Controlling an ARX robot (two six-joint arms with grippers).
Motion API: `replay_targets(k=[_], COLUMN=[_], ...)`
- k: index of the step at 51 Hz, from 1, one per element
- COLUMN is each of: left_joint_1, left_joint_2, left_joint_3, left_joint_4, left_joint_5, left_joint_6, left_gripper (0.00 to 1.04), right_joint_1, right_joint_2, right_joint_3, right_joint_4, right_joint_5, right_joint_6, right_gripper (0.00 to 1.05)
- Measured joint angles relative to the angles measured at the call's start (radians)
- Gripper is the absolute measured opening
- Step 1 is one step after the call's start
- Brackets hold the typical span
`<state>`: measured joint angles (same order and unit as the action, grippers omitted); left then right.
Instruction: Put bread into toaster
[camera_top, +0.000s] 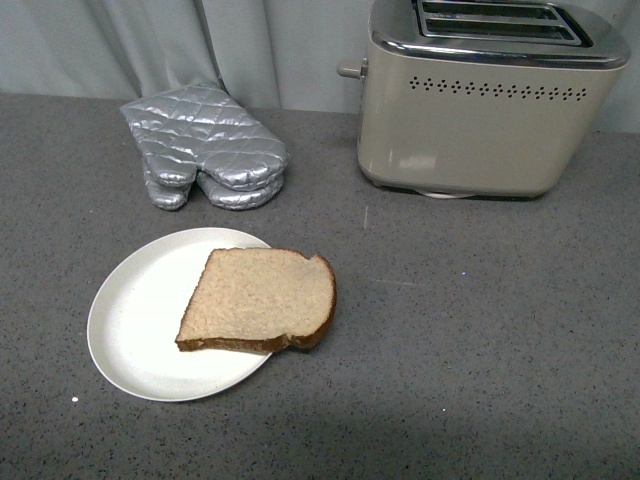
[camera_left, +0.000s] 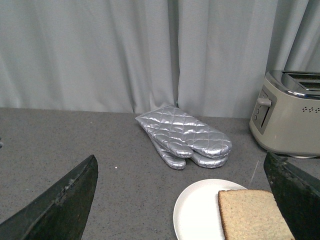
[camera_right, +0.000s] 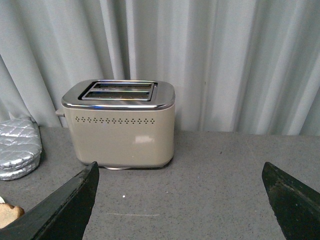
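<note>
— Where's the bread?
— Flat on the plate, its crust overhanging the right rim (the toaster stands well apart at back right, the mitt at back left).
— And the grippers?
— Left gripper and right gripper both spread wide, holding nothing.

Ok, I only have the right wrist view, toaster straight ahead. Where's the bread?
Observer: The bread lies flat on a white plate, nearer the robot than the toaster and further left in the front view.
Operator: Fully on the plate?
Observer: No, its crusted right end overhangs the plate's rim onto the counter.
Operator: Is the left end effector on it?
Observer: No, the left end effector is open and holding nothing.
</note>
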<state>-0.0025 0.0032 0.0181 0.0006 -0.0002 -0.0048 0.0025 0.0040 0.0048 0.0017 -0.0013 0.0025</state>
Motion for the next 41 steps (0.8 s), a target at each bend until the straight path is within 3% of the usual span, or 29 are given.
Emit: replay_targets(k=[3,7,10,18,24,41], left_joint_1=[-0.005,-0.055,-0.074,-0.054,-0.016,-0.011], left_joint_2=[0.008,0.131,0.303,0.612,1.001,1.645], left_joint_3=[0.003,0.075,0.108,0.154,0.237,0.505], left_joint_4=[-0.011,-0.185,-0.183,0.016,0.256,0.239], left_joint_5=[-0.014,-0.194,-0.263,-0.23,-0.138,0.008], left_joint_6=[-0.009,-0.139,-0.233,-0.266,-0.263,-0.23], left_gripper=[0.98,0.98,0.98,0.98,0.98,0.98], right_joint_1=[0.0,0.0,0.0,0.0,0.0,0.0], right_joint_2=[0.0,0.0,0.0,0.0,0.0,0.0], right_joint_3=[0.0,0.0,0.0,0.0,0.0,0.0], right_joint_4=[0.0,0.0,0.0,0.0,0.0,0.0], right_joint_5=[0.0,0.0,0.0,0.0,0.0,0.0], right_joint_6=[0.0,0.0,0.0,0.0,0.0,0.0], right_gripper=[0.95,0.95,0.95,0.95,0.95,0.95])
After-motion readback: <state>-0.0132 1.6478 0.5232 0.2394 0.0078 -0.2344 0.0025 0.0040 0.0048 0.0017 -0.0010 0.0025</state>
